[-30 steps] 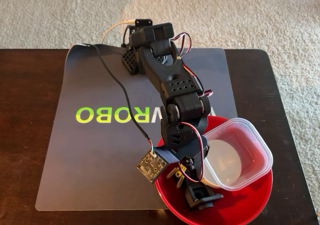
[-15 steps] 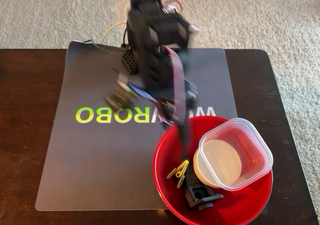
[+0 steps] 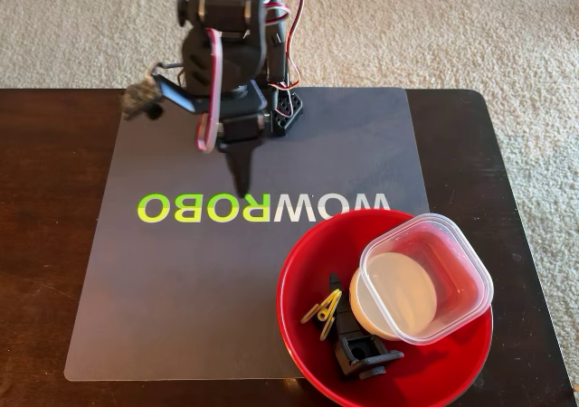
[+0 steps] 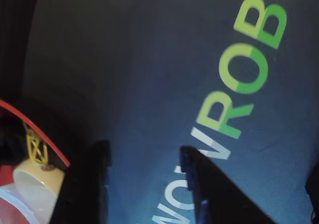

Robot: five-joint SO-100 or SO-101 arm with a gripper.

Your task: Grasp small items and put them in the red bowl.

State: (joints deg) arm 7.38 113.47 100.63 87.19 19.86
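In the fixed view, my gripper (image 3: 242, 174) hangs over the grey mat (image 3: 163, 280), near its far edge, just above the printed word, and it carries nothing. The red bowl (image 3: 298, 276) sits at the near right of the mat, well apart from me. Inside it I see the clear square tub (image 3: 466, 271) with the small white dish (image 3: 398, 289) under it, the yellow clips (image 3: 324, 310) and a black part (image 3: 364, 357) at the near rim; a second dark piece (image 3: 336, 285) shows just beside the clips. No small item lies on the mat outside the bowl, so I judge the putting step is finished and I am going back to rest. The next move asks only that I find any item left over, if there is one. Compared with one second ago, my arm is no longer stretched over the bowl; it has folded back toward its base. In the wrist view, my two fingers (image 4: 199, 184) stand apart with only bare mat between them, so my claw is open and empty, and the bowl rim (image 4: 35, 127) shows at the lower left with the clips inside it.
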